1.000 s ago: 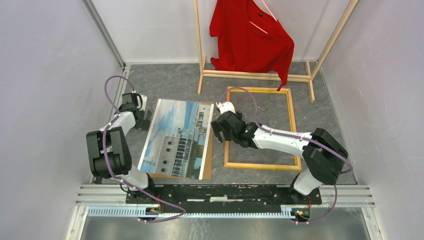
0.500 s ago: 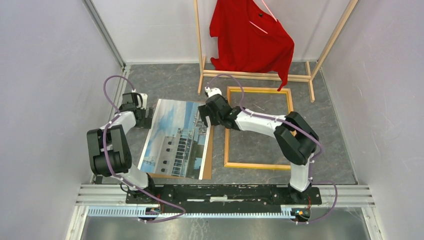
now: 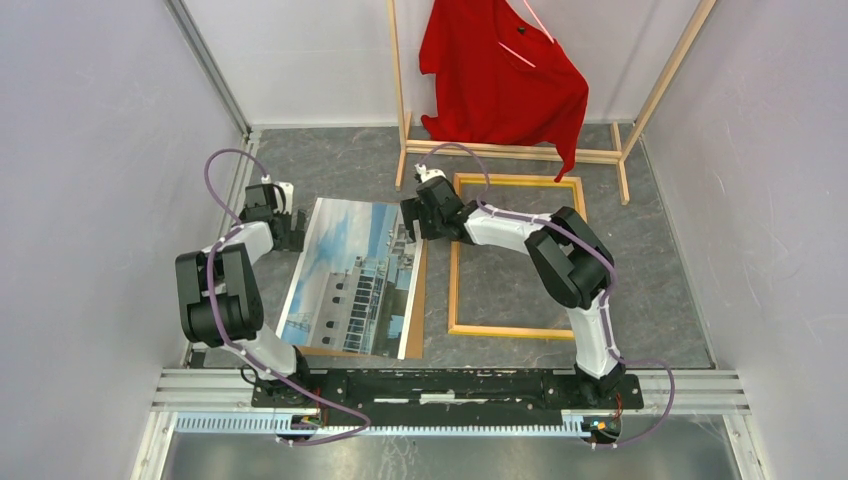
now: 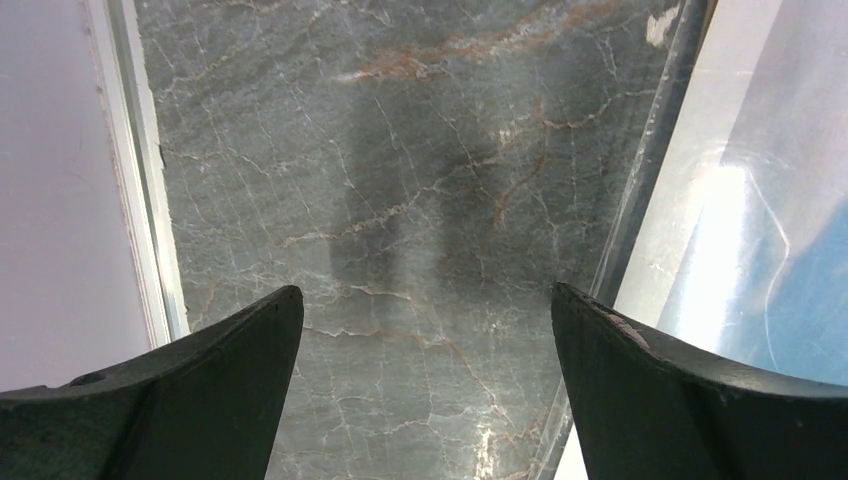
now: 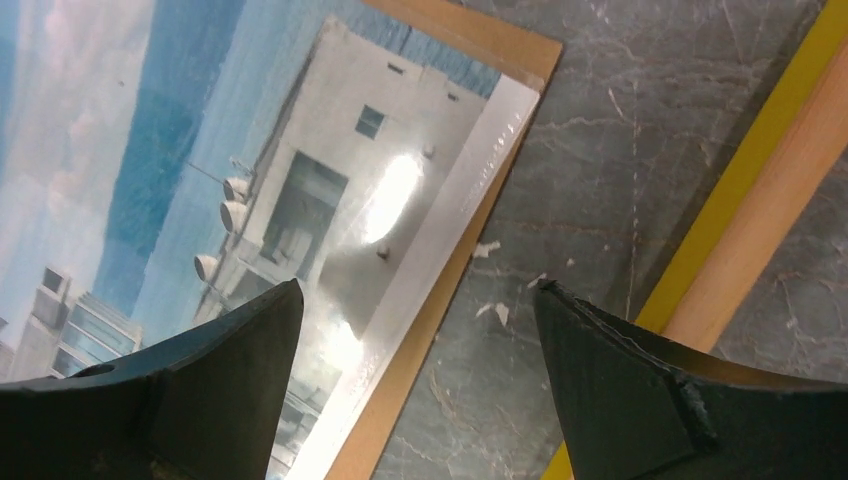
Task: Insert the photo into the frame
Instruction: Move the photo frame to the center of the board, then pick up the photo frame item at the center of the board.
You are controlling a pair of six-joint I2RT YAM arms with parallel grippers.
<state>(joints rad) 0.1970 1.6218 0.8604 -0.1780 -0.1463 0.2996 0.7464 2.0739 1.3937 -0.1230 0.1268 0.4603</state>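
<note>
Photo [image 3: 355, 275] lying face up on a brown board [image 3: 416, 318], just left of the frame [image 3: 510, 331], both lying flat on the table [image 3: 660, 250], right gripper [image 5: 415, 290] hovering over the photo's far right corner, jaws spread, gripping nothing, left gripper [image 4: 425, 295] gaping wide beside the photo's far left corner

Left end effector [image 4: 425, 300] and right end effector [image 5: 415, 292] both hover, jaws apart.
</note>
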